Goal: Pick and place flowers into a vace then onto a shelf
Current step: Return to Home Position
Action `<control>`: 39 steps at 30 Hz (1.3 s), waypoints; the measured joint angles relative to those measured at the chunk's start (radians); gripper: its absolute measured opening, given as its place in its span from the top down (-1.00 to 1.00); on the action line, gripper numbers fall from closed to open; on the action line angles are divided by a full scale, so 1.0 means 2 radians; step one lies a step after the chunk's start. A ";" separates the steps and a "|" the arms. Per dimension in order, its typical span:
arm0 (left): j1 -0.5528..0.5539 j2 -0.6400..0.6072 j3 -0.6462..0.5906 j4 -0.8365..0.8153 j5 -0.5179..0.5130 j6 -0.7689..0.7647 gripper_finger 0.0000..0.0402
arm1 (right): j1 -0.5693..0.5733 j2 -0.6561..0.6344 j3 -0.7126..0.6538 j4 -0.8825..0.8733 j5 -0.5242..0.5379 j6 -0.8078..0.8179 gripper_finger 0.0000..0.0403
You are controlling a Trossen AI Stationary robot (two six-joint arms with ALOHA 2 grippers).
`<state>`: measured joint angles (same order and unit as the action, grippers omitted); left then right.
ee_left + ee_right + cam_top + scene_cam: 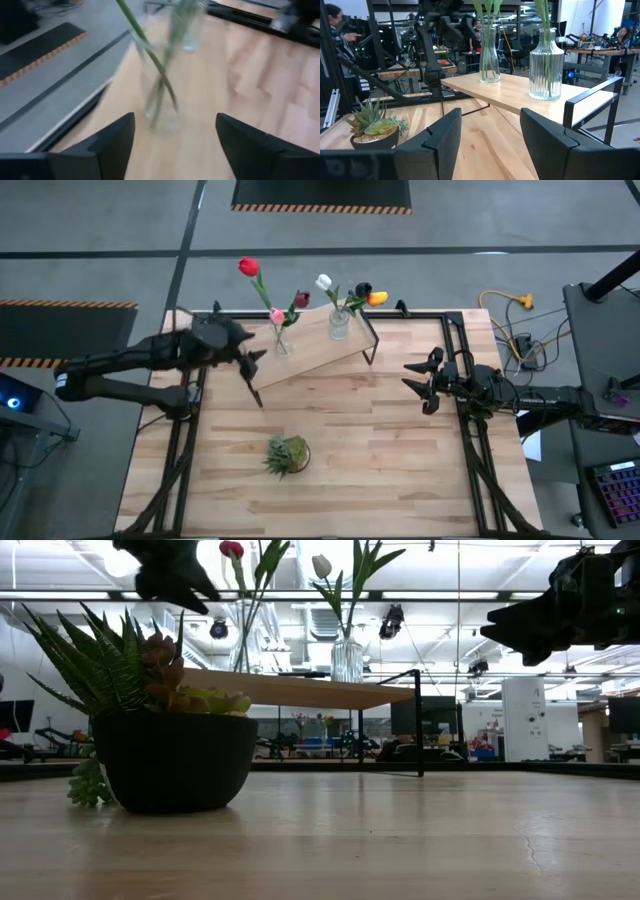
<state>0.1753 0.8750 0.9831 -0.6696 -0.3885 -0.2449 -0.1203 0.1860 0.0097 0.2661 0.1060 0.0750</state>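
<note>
The light-wood shelf (318, 345) stands at the table's far side and bears two clear glass vases. The left vase (283, 341) holds red (248, 267), pink and maroon flowers. The right vase (339, 326) holds white, dark and orange-yellow (377, 298) flowers. My left gripper (255, 376) is open just near of the left vase (160, 102), its fingers standing apart short of the glass and touching nothing. My right gripper (416, 378) is open over the table's right part, facing the shelf (520, 95), and it holds nothing.
A spiky green plant in a dark pot (287, 455) stands mid-table toward the near edge and fills the left of the low view (170, 755). Bare wood lies between the pot and the shelf. People and benches show in the room beyond (335, 22).
</note>
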 joint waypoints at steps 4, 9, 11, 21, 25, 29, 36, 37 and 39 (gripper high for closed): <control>-0.036 -0.065 -0.066 0.030 -0.001 -0.007 -0.07 | 0.000 0.000 0.000 -0.005 0.000 0.000 0.04; -0.079 -0.145 -0.155 0.147 0.062 0.021 0.32 | 0.000 0.000 0.000 -0.013 0.000 -0.006 0.04; -0.095 -0.167 -0.199 0.218 0.116 0.058 0.48 | 0.000 0.000 0.000 -0.013 0.000 -0.007 0.04; -0.111 -0.255 -0.337 0.366 0.177 0.139 0.98 | 0.000 0.000 0.000 -0.017 0.000 -0.003 0.04; -0.111 -0.304 -0.354 0.355 0.192 0.139 1.00 | 0.000 0.000 0.000 -0.032 0.000 -0.002 0.04; -0.111 -0.352 -0.376 0.340 0.193 0.133 1.00 | 0.000 0.000 0.000 -0.038 0.000 0.001 0.04; -0.111 -0.423 -0.427 0.337 0.193 0.123 1.00 | 0.000 -0.002 0.000 -0.030 -0.002 0.015 0.04; -0.111 -0.434 -0.430 0.338 0.193 0.123 1.00 | 0.000 -0.002 0.000 -0.030 -0.004 0.012 0.04; -0.111 -0.436 -0.441 0.321 0.193 0.118 1.00 | 0.000 -0.004 0.000 -0.031 -0.005 0.004 0.04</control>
<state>-0.0475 0.0038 0.1014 -0.0279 -0.0017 -0.0095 -0.1200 0.1771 0.0093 0.2038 0.0956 0.0822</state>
